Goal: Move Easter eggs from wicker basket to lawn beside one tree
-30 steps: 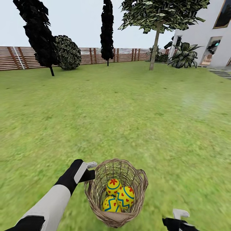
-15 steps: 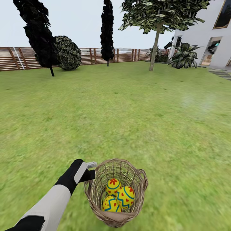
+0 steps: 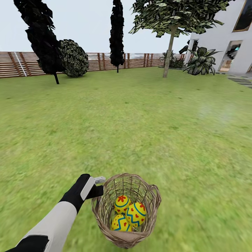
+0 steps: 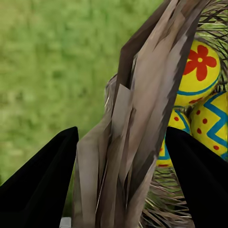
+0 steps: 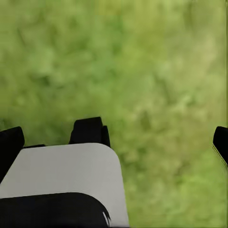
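Observation:
The wicker basket [image 3: 105, 196] hangs low at the front of the head view, over the lawn [image 3: 147, 122]. Three yellow Easter eggs lie inside it: one with a red flower [image 3: 121, 204], one with red dots [image 3: 136, 213], one with a blue zigzag [image 3: 120, 223]. My left gripper [image 3: 99, 187] is shut on the basket's far-left rim. In the left wrist view the braided rim [image 4: 142, 95] runs between my two black fingers [image 4: 42, 180], with eggs [image 4: 202, 66] behind it. My right gripper [image 5: 114, 135] is open over bare grass. The pale-trunked tree [image 3: 169, 45] stands far off at the back right.
A brown slat fence [image 3: 105, 60] closes the far side. Two near-black columnar trees [image 3: 42, 38] [image 3: 117, 31] and a round bush [image 3: 73, 57] stand before it. The white house [image 3: 227, 38] and palm-like plants [image 3: 201, 61] are at the far right. Open grass lies between.
My right gripper has dropped out of the head view's lower right corner. The eggs have shifted slightly inside the basket. The left gripper keeps its hold on the rim.

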`<state>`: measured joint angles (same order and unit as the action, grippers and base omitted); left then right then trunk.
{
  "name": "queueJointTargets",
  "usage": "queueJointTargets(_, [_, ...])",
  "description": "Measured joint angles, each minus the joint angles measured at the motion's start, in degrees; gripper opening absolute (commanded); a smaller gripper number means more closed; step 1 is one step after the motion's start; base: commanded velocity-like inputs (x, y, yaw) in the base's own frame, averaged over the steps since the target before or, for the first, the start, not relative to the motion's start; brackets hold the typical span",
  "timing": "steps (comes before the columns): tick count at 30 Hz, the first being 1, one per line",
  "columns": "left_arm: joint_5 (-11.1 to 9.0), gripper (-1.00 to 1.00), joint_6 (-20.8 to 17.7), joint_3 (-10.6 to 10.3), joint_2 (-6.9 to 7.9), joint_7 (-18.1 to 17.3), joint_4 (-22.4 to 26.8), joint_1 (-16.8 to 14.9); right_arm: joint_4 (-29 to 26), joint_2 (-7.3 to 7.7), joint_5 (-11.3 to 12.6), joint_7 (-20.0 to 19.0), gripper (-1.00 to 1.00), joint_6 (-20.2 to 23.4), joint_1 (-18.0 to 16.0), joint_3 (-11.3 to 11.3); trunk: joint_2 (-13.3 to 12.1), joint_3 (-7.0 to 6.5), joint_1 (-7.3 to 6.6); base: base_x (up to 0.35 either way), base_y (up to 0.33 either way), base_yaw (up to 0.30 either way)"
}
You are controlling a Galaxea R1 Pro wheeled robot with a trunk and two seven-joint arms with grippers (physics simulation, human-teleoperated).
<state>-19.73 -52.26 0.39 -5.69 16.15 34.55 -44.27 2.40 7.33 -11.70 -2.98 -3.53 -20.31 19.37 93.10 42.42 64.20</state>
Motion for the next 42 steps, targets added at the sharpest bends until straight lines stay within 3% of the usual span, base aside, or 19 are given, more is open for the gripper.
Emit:
queueJointTargets(16, [-0.12, -1.00, -0.14, -0.08, 0.00, 0.00, 0.00, 0.00, 0.15, 0.00, 0.25, -0.08, 1.00, 0.00, 0.04, 0.00, -6.42, -2.87, -3.48, 0.036, 0.000, -0.006])
queueJointTargets(30, [-0.10, -1.00, -0.16, -0.14, 0.00, 0.00, -0.16, 0.00, 0.13, -0.53, 0.09, -0.09, 1.00, -0.05, 1.32, 0.01, -12.04, -5.39, -6.56, 0.000, 0.000, -0.114])
queueJointTargets(42, [-0.10, -1.00, -0.11, -0.16, -0.08, -0.04, -0.28, -0.01, 0.20, -0.44, 0.44, -0.10, 1.00, -0.05, 1.77, 0.10, -16.85, -7.54, -9.19, 0.000, 0.000, -0.239])
